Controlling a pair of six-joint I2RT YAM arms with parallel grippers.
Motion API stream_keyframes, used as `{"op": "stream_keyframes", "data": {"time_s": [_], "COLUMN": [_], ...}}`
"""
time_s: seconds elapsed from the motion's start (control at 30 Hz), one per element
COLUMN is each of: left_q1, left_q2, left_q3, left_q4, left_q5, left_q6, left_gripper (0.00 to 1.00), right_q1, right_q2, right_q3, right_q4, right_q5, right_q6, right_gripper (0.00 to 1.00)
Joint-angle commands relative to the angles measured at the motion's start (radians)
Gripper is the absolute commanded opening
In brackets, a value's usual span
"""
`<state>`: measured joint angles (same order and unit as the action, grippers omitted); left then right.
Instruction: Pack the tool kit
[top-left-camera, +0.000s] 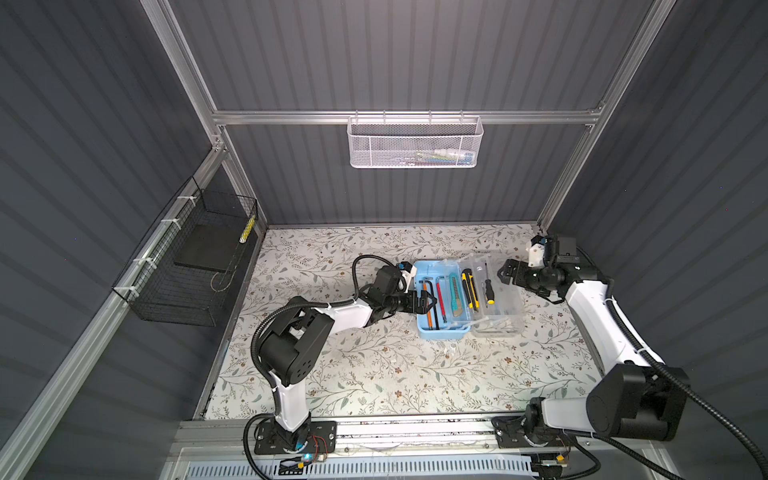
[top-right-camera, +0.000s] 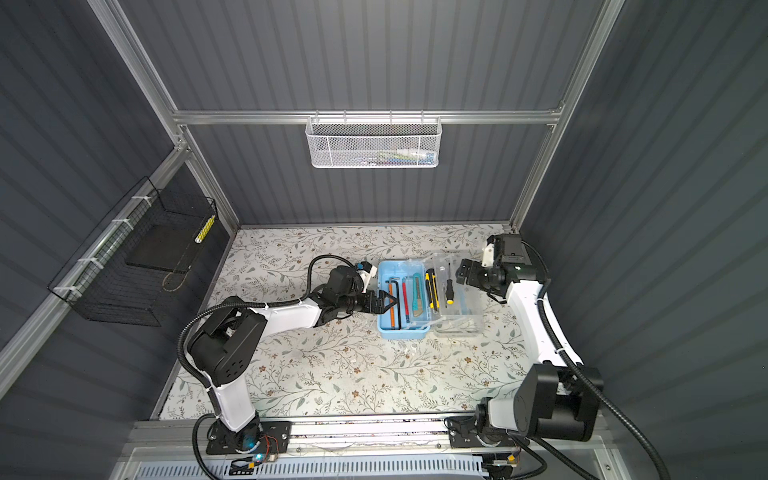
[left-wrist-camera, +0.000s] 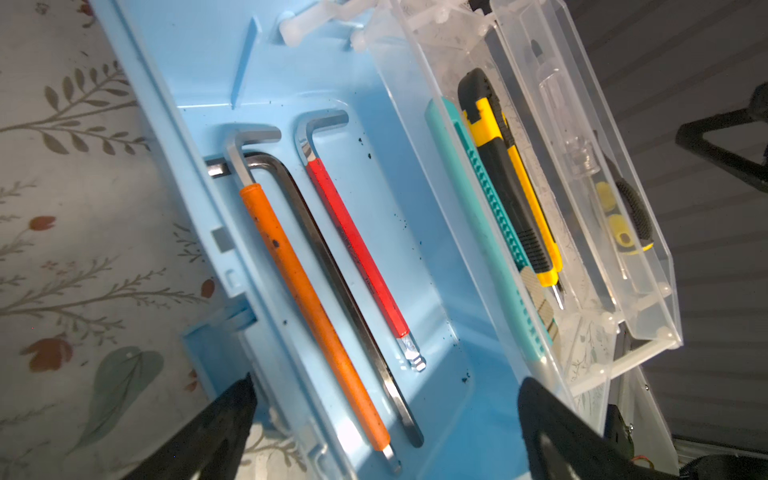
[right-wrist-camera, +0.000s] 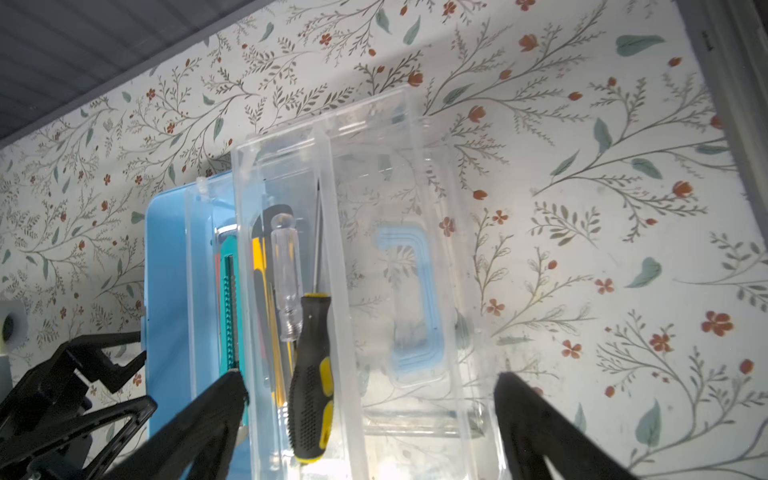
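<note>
While the tool kit (top-left-camera: 436, 269) is sitting wide open on the floral table (top-left-camera: 374, 374), the packing is looking nearly done to me. What's remaining is swinging the clear lid (top-left-camera: 503, 318), lying flung back on the right, over and latching it. The black wire basket (top-left-camera: 187, 291) and white mesh basket (top-left-camera: 395, 145) are hanging on the walls, well apart, bothering nobody. Left gripper (top-left-camera: 430, 303) is hovering spread over the blue base (left-wrist-camera: 291, 83) at its left rim, possibly blocking the lid. Right gripper (top-left-camera: 502, 274) is gaping beside the lid. Both are holding nothing. A teal utility knife (top-left-camera: 455, 297), yellow utility knife (top-left-camera: 469, 289) and black-handled screwdriver (top-left-camera: 489, 291) are resting in the clear tray (right-wrist-camera: 282, 174), three hex keys (left-wrist-camera: 316, 316) in the base.
</note>
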<state>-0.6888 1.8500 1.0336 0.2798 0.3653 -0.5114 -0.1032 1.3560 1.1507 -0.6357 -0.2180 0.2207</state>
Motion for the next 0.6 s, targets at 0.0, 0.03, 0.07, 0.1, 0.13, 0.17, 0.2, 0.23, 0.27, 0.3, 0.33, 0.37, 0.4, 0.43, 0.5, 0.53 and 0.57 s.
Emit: {"op": "stream_keyframes", "data": {"time_s": [0.0, 0.03, 0.07, 0.1, 0.13, 0.17, 0.2, 0.23, 0.27, 0.3, 0.33, 0.37, 0.4, 0.43, 0.5, 0.53, 0.57], "left_q1": [-0.006, -0.004, -0.004, -0.005, -0.004, -0.003, -0.002, -0.001, 0.000, 0.000, 0.002, 0.002, 0.002, 0.003, 0.002, 0.002, 0.002], "left_q2": [-0.035, -0.038, -0.041, -0.042, -0.041, -0.040, -0.038, -0.037, -0.037, -0.036, -0.038, -0.037, -0.038, -0.036, -0.032, -0.029, -0.026], "left_q3": [0.020, 0.019, 0.021, 0.025, 0.026, 0.030, 0.031, 0.033, 0.033, 0.032, 0.032, 0.032, 0.030, 0.031, 0.032, 0.033, 0.036], "left_q4": [-0.035, -0.039, -0.045, -0.051, -0.054, -0.056, -0.057, -0.057, -0.057, -0.056, -0.056, -0.056, -0.056, -0.056, -0.055, -0.053, -0.052], "left_q5": [-0.020, -0.024, -0.026, -0.028, -0.028, -0.029, -0.028, -0.028, -0.029, -0.028, -0.028, -0.028, -0.029, -0.029, -0.029, -0.028, -0.026], "left_q6": [0.031, 0.033, 0.036, 0.038, 0.039, 0.039, 0.038, 0.036, 0.036, 0.034, 0.033, 0.033, 0.033, 0.033, 0.034, 0.033, 0.033], "left_gripper": [1.00, 1.00, 1.00, 1.00, 1.00, 1.00, 1.00, 1.00, 1.00, 1.00, 1.00, 1.00, 1.00, 1.00, 1.00, 1.00, 1.00], "right_q1": [-0.092, -0.121, -0.155, -0.182, -0.198, -0.210, -0.222, -0.233, -0.244, -0.249, -0.252, -0.254, -0.255, -0.254, -0.255, -0.257, -0.261], "right_q2": [-0.019, -0.026, -0.031, -0.031, -0.024, -0.006, 0.017, 0.035, 0.051, 0.063, 0.073, 0.094, 0.119, 0.146, 0.204, 0.224, 0.243], "right_q3": [-0.053, -0.067, -0.084, -0.102, -0.114, -0.117, -0.120, -0.128, -0.143, -0.167, -0.185, -0.199, -0.205, -0.208, -0.219, -0.227, -0.238], "right_q4": [0.064, 0.087, 0.117, 0.143, 0.160, 0.159, 0.158, 0.163, 0.181, 0.212, 0.238, 0.242, 0.269, 0.276, 0.298, 0.316, 0.341], "right_q5": [0.000, -0.008, -0.021, -0.032, -0.034, -0.034, -0.045, -0.063, -0.083, -0.103, -0.109, -0.157, -0.173, -0.191, -0.218, -0.233, -0.253], "right_q6": [0.014, 0.018, 0.019, 0.015, 0.007, -0.003, -0.006, -0.003, 0.006, 0.019, 0.027, 0.035, 0.035, 0.034, 0.042, 0.049, 0.063], "right_gripper": [0.91, 0.88, 0.85, 0.82, 0.80, 0.77, 0.76, 0.75, 0.74, 0.74, 0.73, 0.73, 0.72, 0.71, 0.71, 0.71, 0.72]}}
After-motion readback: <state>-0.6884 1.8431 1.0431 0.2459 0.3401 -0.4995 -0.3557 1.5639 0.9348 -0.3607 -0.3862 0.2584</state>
